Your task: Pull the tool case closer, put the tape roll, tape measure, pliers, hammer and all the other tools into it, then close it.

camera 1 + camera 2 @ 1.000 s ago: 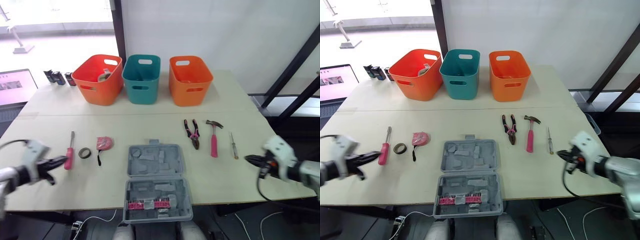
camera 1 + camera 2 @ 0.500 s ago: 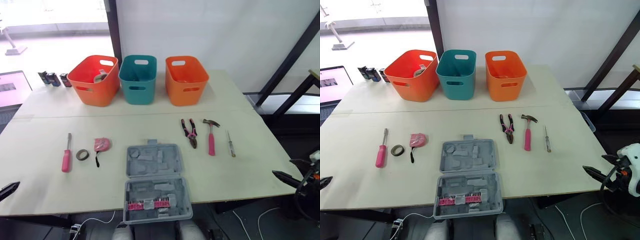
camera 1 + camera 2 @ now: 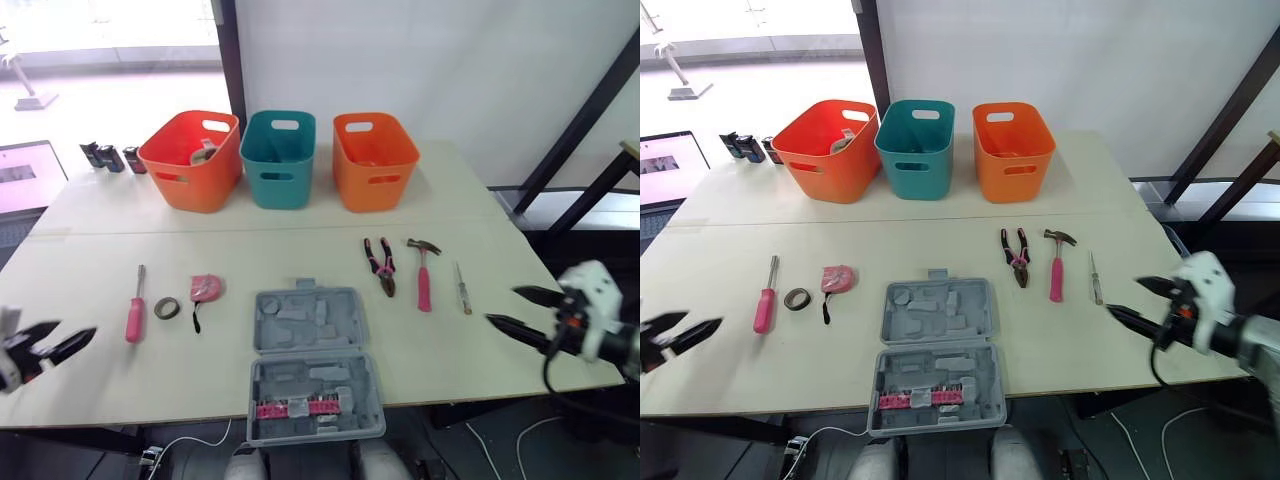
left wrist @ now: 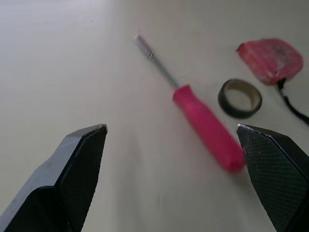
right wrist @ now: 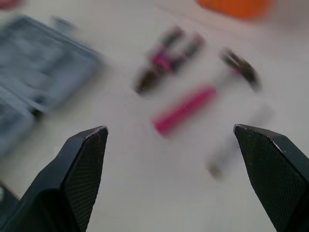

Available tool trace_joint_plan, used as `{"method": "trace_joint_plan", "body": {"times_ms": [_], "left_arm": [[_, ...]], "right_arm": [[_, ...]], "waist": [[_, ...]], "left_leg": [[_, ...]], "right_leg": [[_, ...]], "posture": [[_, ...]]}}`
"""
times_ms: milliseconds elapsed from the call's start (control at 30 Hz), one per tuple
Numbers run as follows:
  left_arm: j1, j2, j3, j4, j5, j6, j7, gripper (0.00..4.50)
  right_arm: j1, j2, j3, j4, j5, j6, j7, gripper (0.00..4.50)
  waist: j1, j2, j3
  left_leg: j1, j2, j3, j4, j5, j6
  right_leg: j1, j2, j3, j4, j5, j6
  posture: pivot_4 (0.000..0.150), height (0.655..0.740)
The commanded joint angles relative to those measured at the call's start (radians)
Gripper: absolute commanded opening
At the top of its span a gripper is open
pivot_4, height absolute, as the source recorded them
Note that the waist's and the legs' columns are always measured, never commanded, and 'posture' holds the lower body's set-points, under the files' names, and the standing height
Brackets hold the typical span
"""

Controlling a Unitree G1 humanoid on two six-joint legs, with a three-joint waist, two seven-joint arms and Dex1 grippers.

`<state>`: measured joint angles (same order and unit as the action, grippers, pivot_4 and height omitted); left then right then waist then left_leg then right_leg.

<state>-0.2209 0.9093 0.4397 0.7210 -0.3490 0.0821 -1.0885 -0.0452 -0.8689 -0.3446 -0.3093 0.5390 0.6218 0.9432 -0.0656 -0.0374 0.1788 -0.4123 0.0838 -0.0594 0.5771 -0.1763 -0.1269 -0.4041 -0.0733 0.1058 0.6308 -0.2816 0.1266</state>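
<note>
Tool case [image 3: 314,365] lies open at the near edge of the table [image 3: 480,370], roughly centre, grey, both halves flat, a row of pink bits in the near half, otherwise no tools in it. To its left, a pink-handled screwdriver [image 3: 133,318], tape roll [image 3: 168,308] just beside it, then pink tape measure [image 3: 207,288] with its strap trailing toward the near edge, all apart from the case. To its right, further back, pliers [image 3: 381,266], hammer [image 3: 426,280] with a pink handle, then a thin small screwdriver [image 3: 463,290], side by side, not touching. Left gripper [image 3: 77,328] hovers at the near left of the table, fingers spread wide, holding nothing, near the pink-handled screwdriver; left wrist view has that screwdriver, tape roll and tape measure ahead of it. Right gripper [image 3: 502,304] is at the near right, fingers spread wide, nothing held, close to the small screwdriver. Far side has three bins in a row: left orange bin [image 3: 193,160], teal bin [image 3: 278,158], right orange bin [image 3: 375,160]
</note>
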Motion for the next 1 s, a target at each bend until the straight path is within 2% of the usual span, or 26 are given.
{"method": "trace_joint_plan", "body": {"times_ms": [33, 200, 400, 567, 1000], "left_arm": [[-0.100, 0.002, -0.103, 0.002, 0.061, -0.115, -0.087, 4.49], [-0.309, 0.047, -0.319, 0.119, 0.177, -0.128, -0.357, 4.49], [-0.525, 0.055, -0.520, 0.352, 0.386, -0.293, -0.443, 4.49], [-0.616, 0.030, -0.600, 0.480, 0.494, -0.392, -0.396, 4.49], [-0.617, -0.061, -0.623, 0.574, 0.572, -0.408, -0.275, 4.49]], "right_arm": [[-0.111, 0.019, 0.126, -0.087, 0.037, 0.066, -0.020, 4.41], [-0.318, 0.105, 0.363, -0.110, -0.016, 0.080, -0.034, 4.41], [-0.442, 0.178, 0.541, -0.053, -0.130, 0.047, -0.057, 4.41], [-0.486, 0.241, 0.607, -0.038, -0.187, 0.031, -0.086, 4.41], [-0.426, 0.272, 0.595, -0.102, -0.217, 0.093, -0.169, 4.41]], "waist": [[0.002, 0.000, 0.000], [0.002, 0.001, 0.000], [0.008, 0.001, 0.000], [0.018, 0.001, 0.000], [0.027, 0.001, 0.000]], "left_leg": [[-0.001, 0.000, 0.000, -0.001, 0.000, 0.000], [-0.009, 0.002, -0.003, -0.001, 0.000, 0.002], [-0.015, 0.004, -0.006, -0.001, 0.000, 0.002], [-0.016, 0.004, -0.006, 0.000, 0.000, 0.002], [-0.015, 0.004, -0.007, 0.004, 0.001, 0.001]], "right_leg": [[-0.001, 0.000, 0.000, 0.000, 0.000, 0.000], [-0.008, 0.005, 0.000, 0.002, 0.001, 0.007], [-0.014, 0.009, 0.000, 0.005, 0.002, 0.012], [-0.018, 0.009, 0.000, 0.013, 0.001, 0.014], [-0.019, 0.010, 0.000, 0.022, 0.001, 0.014]], "posture": [[0.150, 0.7400], [0.150, 0.7400], [0.150, 0.7400], [0.150, 0.7400], [0.150, 0.7400]]}}
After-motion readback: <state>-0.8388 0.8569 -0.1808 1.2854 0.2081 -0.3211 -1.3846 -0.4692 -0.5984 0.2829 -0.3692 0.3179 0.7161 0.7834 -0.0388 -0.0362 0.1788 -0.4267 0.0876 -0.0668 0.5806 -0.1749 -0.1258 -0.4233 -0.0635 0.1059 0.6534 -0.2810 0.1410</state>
